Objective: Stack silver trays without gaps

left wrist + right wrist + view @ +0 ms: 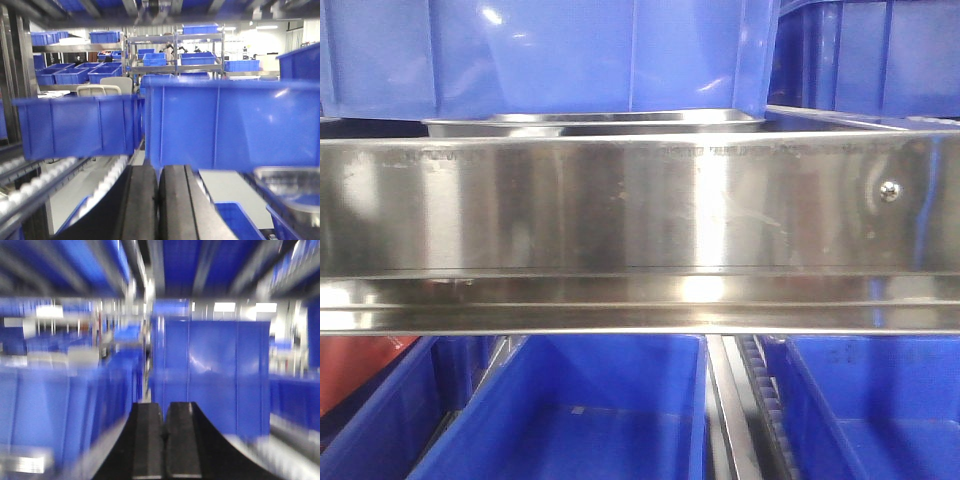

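Note:
A silver tray [595, 122] shows only as a shiny rim just above the steel shelf rail, under a blue bin. In the left wrist view another silver tray [292, 186] sits at the lower right, cut by the frame edge. My left gripper [158, 172] is shut, its black fingers pressed together with nothing between them, left of that tray and in front of a blue bin [230, 122]. My right gripper [164, 410] is also shut and empty; its view is badly blurred, with only blue bins ahead. Neither gripper shows in the front view.
A broad brushed-steel shelf rail [640, 210] with a screw [889, 190] spans the front view. Blue bins [570, 410] sit below it and above it [550, 55]. White roller tracks [45, 182] run at the left in the left wrist view. More shelves of blue bins stand behind.

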Controlling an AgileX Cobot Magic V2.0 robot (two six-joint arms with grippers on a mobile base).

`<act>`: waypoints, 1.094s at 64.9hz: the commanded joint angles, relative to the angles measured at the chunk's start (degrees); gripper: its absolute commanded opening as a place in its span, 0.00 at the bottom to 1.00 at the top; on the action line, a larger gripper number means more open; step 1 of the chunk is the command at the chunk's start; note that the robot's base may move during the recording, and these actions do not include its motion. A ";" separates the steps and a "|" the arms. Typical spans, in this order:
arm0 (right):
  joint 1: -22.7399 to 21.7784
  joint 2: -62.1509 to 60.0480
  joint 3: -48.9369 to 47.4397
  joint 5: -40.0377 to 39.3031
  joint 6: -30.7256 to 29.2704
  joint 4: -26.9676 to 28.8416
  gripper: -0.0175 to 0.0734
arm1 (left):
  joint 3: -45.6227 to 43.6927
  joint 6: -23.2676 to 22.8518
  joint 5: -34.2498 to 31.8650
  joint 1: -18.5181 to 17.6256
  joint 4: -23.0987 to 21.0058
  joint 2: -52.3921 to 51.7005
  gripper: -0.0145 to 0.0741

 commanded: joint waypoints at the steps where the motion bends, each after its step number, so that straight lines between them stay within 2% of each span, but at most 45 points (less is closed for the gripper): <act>1: -0.15 2.60 -5.42 6.06 0.16 0.16 0.11 | -5.24 -0.26 4.41 -0.30 0.42 3.33 0.16; 12: -0.15 12.66 -15.69 19.36 0.16 0.16 0.11 | -13.91 -0.26 6.60 -0.30 0.42 13.52 0.16; 29: -0.15 31.38 -29.55 36.63 0.16 0.16 0.11 | -30.02 -0.26 25.12 -0.30 0.42 34.72 0.16; 33: -0.15 35.54 -32.32 40.97 0.16 0.16 0.11 | -33.24 -0.26 28.28 -0.30 0.42 38.82 0.16; 37: -0.15 39.33 -34.29 44.38 0.16 0.16 0.11 | -35.36 -0.26 28.57 -0.30 0.42 41.83 0.16; 56: -0.15 49.48 -34.94 41.10 0.16 0.16 0.11 | -38.52 -0.26 24.38 -0.30 -0.33 51.07 0.16; 62: -0.15 52.05 -34.94 36.41 0.60 0.16 0.11 | -38.52 -0.26 22.26 -0.30 -1.06 52.80 0.16; 66: -0.15 54.08 -34.94 34.96 1.68 1.91 0.11 | -38.52 -0.26 20.83 -0.30 -1.89 54.46 0.16; 71: 0.24 57.49 -35.79 37.19 1.68 4.99 0.11 | -38.60 -0.26 19.87 -0.30 -3.59 56.99 0.16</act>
